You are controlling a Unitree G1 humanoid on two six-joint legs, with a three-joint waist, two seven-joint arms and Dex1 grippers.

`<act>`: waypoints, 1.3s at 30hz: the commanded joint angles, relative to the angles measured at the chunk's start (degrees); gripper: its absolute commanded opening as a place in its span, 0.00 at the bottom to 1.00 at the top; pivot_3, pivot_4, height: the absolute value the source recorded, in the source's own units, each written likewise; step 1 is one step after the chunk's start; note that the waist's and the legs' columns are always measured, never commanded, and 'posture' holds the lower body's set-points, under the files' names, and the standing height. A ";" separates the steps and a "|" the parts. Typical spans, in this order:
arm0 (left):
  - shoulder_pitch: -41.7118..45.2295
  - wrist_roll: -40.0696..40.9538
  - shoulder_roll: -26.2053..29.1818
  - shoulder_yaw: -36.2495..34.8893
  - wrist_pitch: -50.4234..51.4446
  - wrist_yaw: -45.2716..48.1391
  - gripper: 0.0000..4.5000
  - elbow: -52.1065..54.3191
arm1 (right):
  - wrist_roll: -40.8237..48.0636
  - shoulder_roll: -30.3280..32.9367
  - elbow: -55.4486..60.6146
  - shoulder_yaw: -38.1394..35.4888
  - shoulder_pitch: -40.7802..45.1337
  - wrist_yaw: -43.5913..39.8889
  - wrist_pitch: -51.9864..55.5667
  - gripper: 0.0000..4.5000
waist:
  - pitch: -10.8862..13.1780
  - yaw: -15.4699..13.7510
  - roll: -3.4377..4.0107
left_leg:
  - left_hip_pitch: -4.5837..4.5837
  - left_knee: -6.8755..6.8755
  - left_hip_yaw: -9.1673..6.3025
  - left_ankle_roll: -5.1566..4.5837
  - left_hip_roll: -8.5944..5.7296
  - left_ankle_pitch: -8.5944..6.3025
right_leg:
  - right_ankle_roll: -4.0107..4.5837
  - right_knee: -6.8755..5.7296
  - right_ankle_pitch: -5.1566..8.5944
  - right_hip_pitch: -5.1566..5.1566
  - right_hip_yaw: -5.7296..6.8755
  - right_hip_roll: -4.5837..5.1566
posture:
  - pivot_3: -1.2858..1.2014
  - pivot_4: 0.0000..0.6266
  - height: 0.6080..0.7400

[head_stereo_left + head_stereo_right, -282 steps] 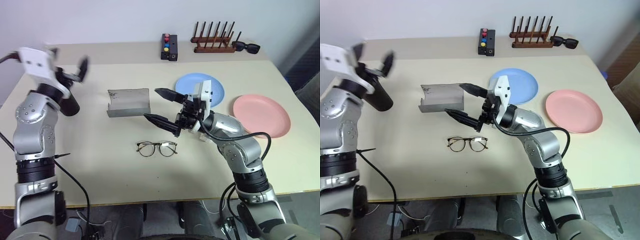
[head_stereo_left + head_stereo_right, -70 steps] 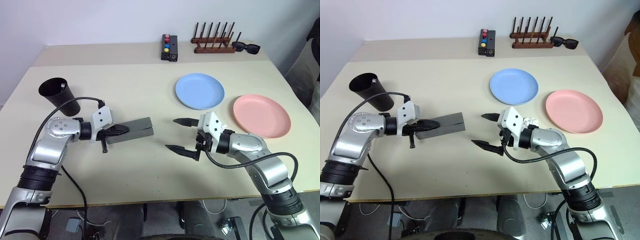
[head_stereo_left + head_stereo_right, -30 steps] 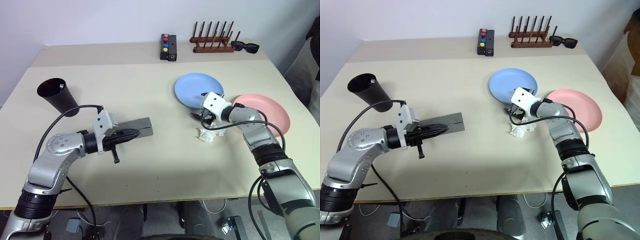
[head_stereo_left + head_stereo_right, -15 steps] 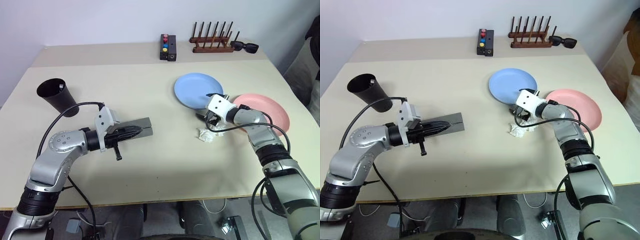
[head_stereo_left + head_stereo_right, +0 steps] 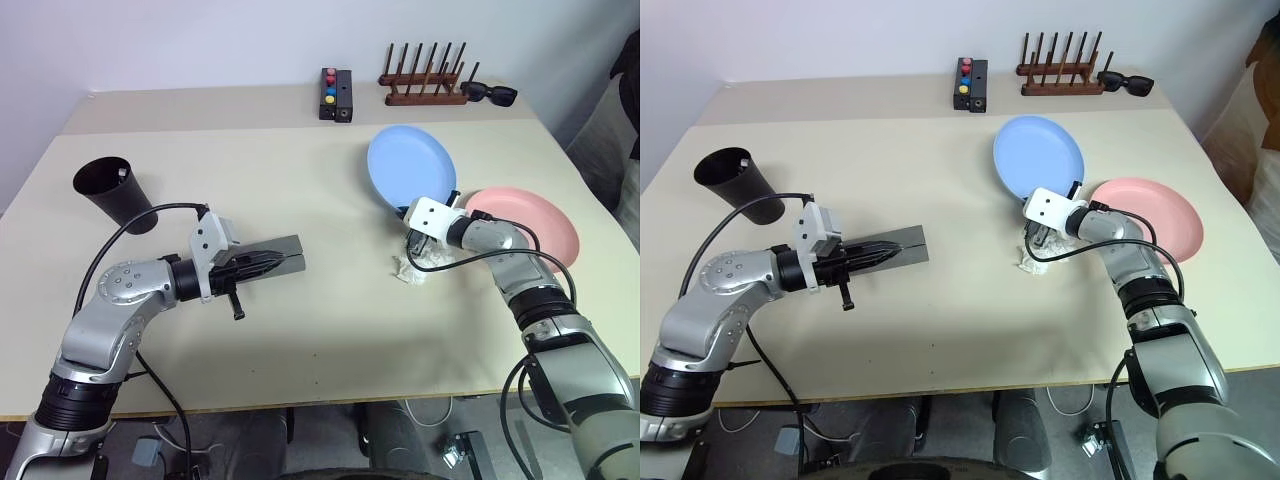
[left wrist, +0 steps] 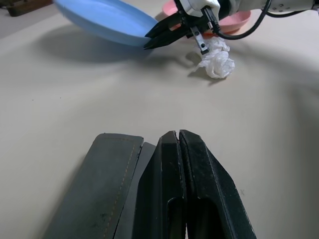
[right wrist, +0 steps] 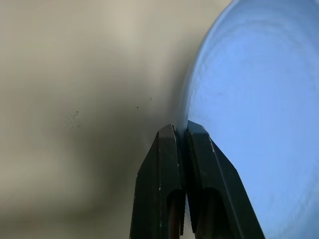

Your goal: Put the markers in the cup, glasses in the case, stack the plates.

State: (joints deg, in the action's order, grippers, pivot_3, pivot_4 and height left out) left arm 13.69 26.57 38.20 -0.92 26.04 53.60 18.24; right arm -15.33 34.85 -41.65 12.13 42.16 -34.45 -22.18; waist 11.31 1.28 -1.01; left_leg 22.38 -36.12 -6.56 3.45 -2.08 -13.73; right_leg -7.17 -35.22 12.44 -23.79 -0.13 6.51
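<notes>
Right gripper (image 7: 182, 130) fingers pinched together on rim of blue plate (image 7: 249, 119), beige table (image 7: 75, 99) behind.

The two head views look forward and down over the whole counter (image 5: 330, 330) from nearly the same spot, while each wrist view looks close along its own pincer, both sharing the blue plate (image 6: 107, 22).

Bright, even light; soft shadows
</notes>
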 commanded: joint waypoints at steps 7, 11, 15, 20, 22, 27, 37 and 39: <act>0.59 1.02 -0.76 -0.44 -0.43 -0.72 0.00 1.29 | 2.43 16.21 24.68 -10.25 -10.34 -2.79 6.69 0.00 | 0.01 -0.60 0.02 | 0.05 -0.01 -0.01 0.00 -0.03 0.00 | 0.01 0.03 0.01 0.01 0.00 0.03 | 0.52 0.24 0.95; 2.37 0.44 -1.63 1.06 -1.07 0.30 0.00 -0.78 | 4.99 23.39 31.08 -14.76 -20.24 -8.23 11.04 0.00 | 0.01 -0.54 0.03 | 0.00 -0.02 0.00 -0.01 -0.02 -0.01 | 0.19 0.04 0.12 0.08 0.01 0.04 | 0.52 0.24 0.95; 4.41 -0.15 -2.63 2.65 -1.87 1.49 0.00 -3.08 | 7.46 25.58 34.75 -19.39 -28.16 -9.80 15.31 0.00 | 0.00 -0.13 0.04 | -0.05 -0.07 0.04 -0.01 -0.02 -0.01 | 0.21 0.03 0.12 0.13 -0.01 0.04 | 0.52 0.24 0.95; 6.26 -0.80 -3.88 4.07 -2.71 2.61 0.00 -5.10 | 8.08 25.50 35.79 -21.36 -33.51 -10.19 18.15 0.00 | -0.01 -0.23 0.07 | -0.07 -0.08 0.08 -0.02 -0.02 -0.01 | 0.21 0.02 0.12 0.13 -0.04 0.04 | 0.52 0.24 0.95; 6.51 -0.96 -4.07 4.26 -2.97 2.70 0.00 -5.44 | 8.00 25.49 35.72 -21.38 -34.41 -10.39 18.59 0.00 | -0.01 -0.28 0.07 | -0.07 -0.07 0.08 -0.02 -0.02 -0.01 | 0.21 0.03 0.12 0.13 -0.04 0.04 | 0.52 0.24 0.95; 6.11 -1.08 -4.06 4.08 -3.45 3.17 0.00 -5.54 | 9.32 25.66 35.64 -22.15 -34.73 -11.33 19.18 0.41 | -0.01 -0.41 0.07 | -0.06 -0.09 0.08 -0.02 -0.02 -0.01 | 0.21 0.03 0.12 0.13 -0.04 0.05 | 0.52 0.24 0.95; 6.04 -0.92 -4.37 4.06 -3.57 2.79 0.00 -5.37 | 21.94 23.23 44.20 -25.67 -34.90 -17.72 23.17 0.63 | -0.01 -0.46 0.07 | -0.07 -0.08 0.07 -0.02 -0.01 -0.01 | 0.20 0.04 0.13 0.15 -0.04 0.05 | 0.52 0.24 0.95; 6.02 -0.87 -4.54 4.15 -3.47 2.68 0.00 -5.20 | 24.98 21.47 47.93 -23.96 -35.71 -19.18 25.88 0.63 | -0.01 -0.52 0.05 | -0.06 -0.10 0.05 -0.02 -0.01 -0.01 | 0.20 0.04 0.13 0.17 -0.03 0.05 | 0.52 0.24 0.95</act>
State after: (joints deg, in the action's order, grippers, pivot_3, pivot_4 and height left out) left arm 19.05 25.51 33.71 3.66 23.30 56.24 11.89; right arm 6.55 57.29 2.85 -11.95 6.96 -52.45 1.99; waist 11.30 0.77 -0.96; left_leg 22.31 -36.22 -6.52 3.43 -2.09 -13.74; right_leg -6.97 -35.18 12.56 -23.61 -0.16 6.55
